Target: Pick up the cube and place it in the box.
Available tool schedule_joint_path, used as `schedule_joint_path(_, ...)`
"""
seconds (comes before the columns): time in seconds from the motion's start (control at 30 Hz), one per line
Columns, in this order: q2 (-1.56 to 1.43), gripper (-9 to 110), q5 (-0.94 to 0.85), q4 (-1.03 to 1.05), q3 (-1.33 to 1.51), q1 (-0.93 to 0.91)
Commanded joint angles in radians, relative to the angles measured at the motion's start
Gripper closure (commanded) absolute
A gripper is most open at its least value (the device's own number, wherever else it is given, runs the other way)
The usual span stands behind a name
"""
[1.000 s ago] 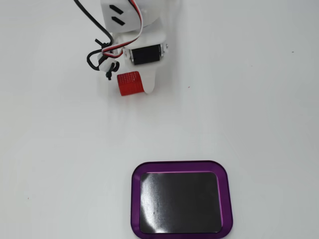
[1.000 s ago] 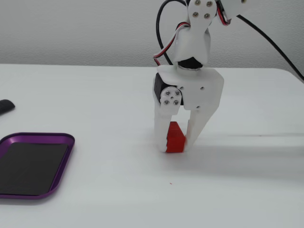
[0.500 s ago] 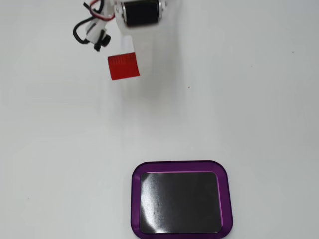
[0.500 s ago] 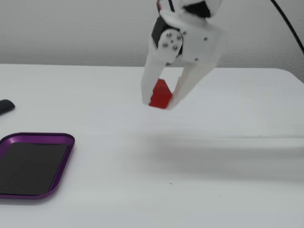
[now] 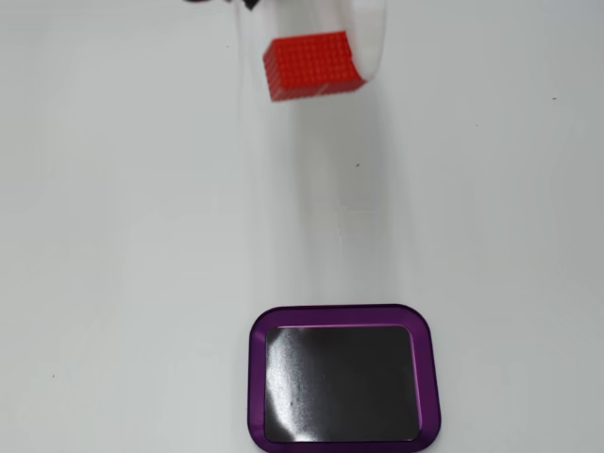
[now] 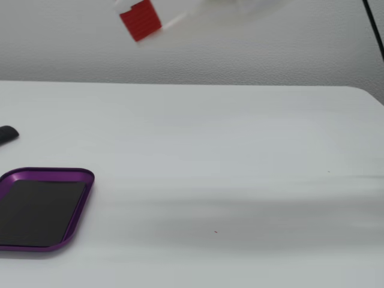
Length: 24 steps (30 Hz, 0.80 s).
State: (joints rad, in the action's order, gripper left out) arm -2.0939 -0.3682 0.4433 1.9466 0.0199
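The pick-up looks done: the cube (image 5: 312, 64) is off the table and carried high, with the white gripper (image 5: 316, 42) pinching it, one finger (image 5: 370, 42) showing along its right side in the top-down fixed view while the other is washed out against the white surface. In the side-on fixed view the cube (image 6: 140, 20) sits high up near the top of the picture, well above the table (image 6: 240, 180), and the gripper (image 6: 157, 21) behind it is a pale blur, so I judge the pinch mainly from the cube hanging there with nothing under it. What is left, as I read it, is the carry and the drop, for the box (image 5: 344, 378) lies empty and well apart from the cube; in the top-down fixed view it is straight down the picture from it. From the side the box (image 6: 43, 207) sits low at the left edge, part cut off by the picture. Between cube and box the table is bare, so there is free room to travel. Just beyond the box, at the left border, lies a small dark object (image 6: 7, 134) I cannot make out; it sits clear of the box's purple rim.
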Motion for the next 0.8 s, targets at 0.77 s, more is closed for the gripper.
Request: schedule_joint_path(0.77, 1.023, 102, 0.126, 0.034, -0.83, 0.008)
